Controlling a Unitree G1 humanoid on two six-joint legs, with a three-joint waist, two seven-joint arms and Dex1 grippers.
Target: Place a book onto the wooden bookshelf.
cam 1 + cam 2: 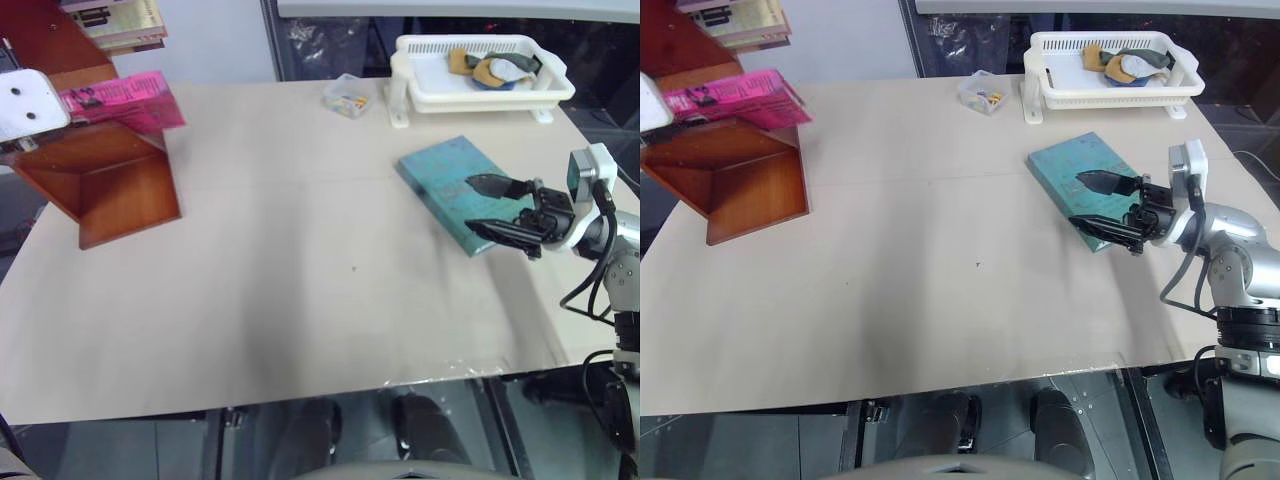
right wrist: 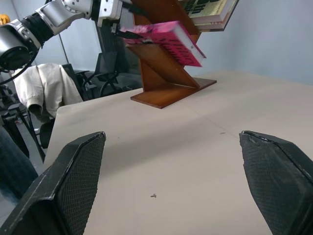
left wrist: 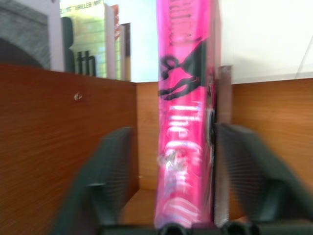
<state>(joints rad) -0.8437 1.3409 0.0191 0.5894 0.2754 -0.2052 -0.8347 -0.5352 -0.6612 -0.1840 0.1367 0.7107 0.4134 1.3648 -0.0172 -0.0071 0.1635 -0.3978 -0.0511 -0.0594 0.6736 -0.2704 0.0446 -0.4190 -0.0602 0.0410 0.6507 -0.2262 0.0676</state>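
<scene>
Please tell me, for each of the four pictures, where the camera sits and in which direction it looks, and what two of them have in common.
Left eye view: on the head, looking down over the table; shows the right gripper above the teal book.
Right eye view: beside it on the head, same scene.
Left wrist view: on the left wrist, looking into the wooden bookshelf; its open fingers flank the pink book.
Right wrist view: on the right wrist, looking across the table; open fingers, left gripper.
Both wrist views share the pink book on the shelf.

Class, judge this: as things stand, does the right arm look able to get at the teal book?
Probably yes: the right pincer hangs open right over the teal book, which lies flat with nothing on it.
</scene>
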